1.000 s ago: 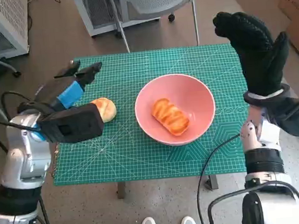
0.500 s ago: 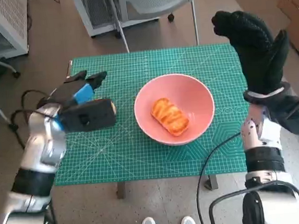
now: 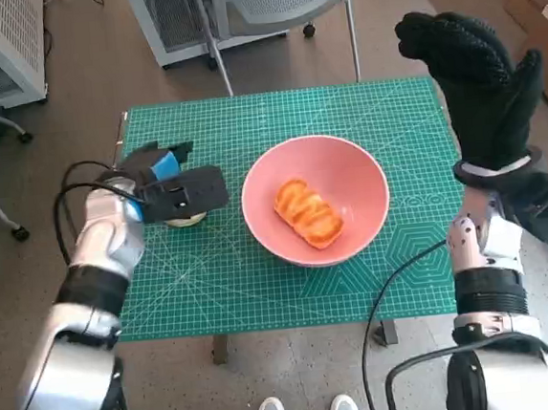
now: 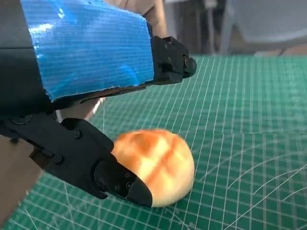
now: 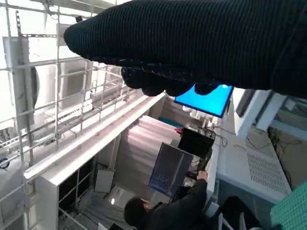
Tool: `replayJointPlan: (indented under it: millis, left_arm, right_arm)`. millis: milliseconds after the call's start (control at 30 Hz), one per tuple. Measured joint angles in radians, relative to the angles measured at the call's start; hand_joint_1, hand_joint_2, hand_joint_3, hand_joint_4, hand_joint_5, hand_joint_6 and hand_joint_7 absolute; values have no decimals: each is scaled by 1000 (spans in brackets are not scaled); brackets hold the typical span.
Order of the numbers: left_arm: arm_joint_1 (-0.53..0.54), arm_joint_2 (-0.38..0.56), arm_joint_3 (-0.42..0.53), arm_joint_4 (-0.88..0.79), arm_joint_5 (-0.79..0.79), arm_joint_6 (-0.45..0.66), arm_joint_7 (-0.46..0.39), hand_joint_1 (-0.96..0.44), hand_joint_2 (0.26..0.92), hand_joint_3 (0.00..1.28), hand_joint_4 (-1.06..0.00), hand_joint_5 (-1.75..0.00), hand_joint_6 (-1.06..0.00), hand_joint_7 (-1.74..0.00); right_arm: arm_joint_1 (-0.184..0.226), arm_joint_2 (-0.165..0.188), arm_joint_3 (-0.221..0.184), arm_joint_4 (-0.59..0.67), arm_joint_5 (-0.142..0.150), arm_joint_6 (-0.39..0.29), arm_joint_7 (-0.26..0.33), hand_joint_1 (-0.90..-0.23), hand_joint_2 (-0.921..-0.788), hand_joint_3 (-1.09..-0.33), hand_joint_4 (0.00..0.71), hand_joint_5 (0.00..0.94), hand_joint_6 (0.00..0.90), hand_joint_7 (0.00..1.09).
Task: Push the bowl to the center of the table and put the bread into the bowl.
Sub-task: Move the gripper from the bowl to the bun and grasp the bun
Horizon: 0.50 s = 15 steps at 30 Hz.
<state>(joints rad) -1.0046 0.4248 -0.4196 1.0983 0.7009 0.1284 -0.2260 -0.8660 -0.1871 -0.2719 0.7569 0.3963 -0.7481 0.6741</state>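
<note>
The round bread (image 4: 156,165) lies on the green surface (image 3: 276,118) just beside the pink bowl (image 3: 358,174), which holds another bread (image 3: 308,212). The left hand (image 3: 169,187) is spread just above it, not yet closed. It should be squeezed gently. The right hand (image 3: 474,82) is raised, open. The round bread is shown plainly only in the wrist view.

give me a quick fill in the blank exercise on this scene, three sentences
1. The bread already in the bowl is long and striped; the bun under the left hand is ____ in shape.
2. The bowl is ____ in colour.
3. The right hand is raised above the table's ____ edge.

Missing words: round; pink; right
</note>
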Motion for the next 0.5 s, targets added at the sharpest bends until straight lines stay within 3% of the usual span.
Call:
replayJointPlan:
  millis: [100, 133, 167, 200, 233, 300, 433, 500]
  left_arm:
    - [-17, -19, -14, 74, 0, -13, 30, -48, 763, 17, -234, -39, -343, -35]
    - [-20, -25, -18, 92, 0, -15, 40, -35, 775, 25, -349, -90, -376, -46]
    - [-23, -29, -23, 108, 1, -16, 49, -13, 797, 29, -483, -226, -433, -46]
    - [-25, -32, -30, 120, 2, -17, 59, 65, 810, 52, -531, -420, -497, -69]
    - [-26, -34, -36, 129, 4, -18, 68, 83, 854, 66, -628, -827, -590, -407]
    - [-28, -36, -49, 142, 7, -20, 83, 45, 876, 74, -682, -1044, -628, -679]
    - [-30, -35, -72, 148, 13, -22, 99, 13, 702, 413, -729, -1167, -660, -1045]
    - [-34, -33, -78, 147, 14, -24, 98, 8, 717, 402, -737, -1128, -637, -1163]
  right_arm:
    - [8, 0, 1, -12, -1, 1, -2, -635, -921, -742, 314, 0, 450, 2]
    - [11, 0, 1, -16, -1, 1, -3, -636, -921, -742, 314, 0, 450, 2]
    - [15, 0, 1, -19, -2, 1, -4, -636, -921, -741, 314, 0, 450, 1]
    - [18, 0, 2, -23, -2, 1, -5, -637, -921, -741, 314, 0, 450, 1]
    - [21, 0, 2, -25, -3, 1, -5, -639, -921, -741, 314, 0, 449, 1]
    - [25, 0, 1, -31, -3, 3, -6, -641, -921, -741, 314, 1, 449, 1]
    - [31, -2, 0, -45, -2, 6, -7, -643, -921, -741, 313, 0, 450, 2]
    - [31, -3, 0, -49, -2, 9, -7, -644, -921, -741, 313, 1, 453, 3]
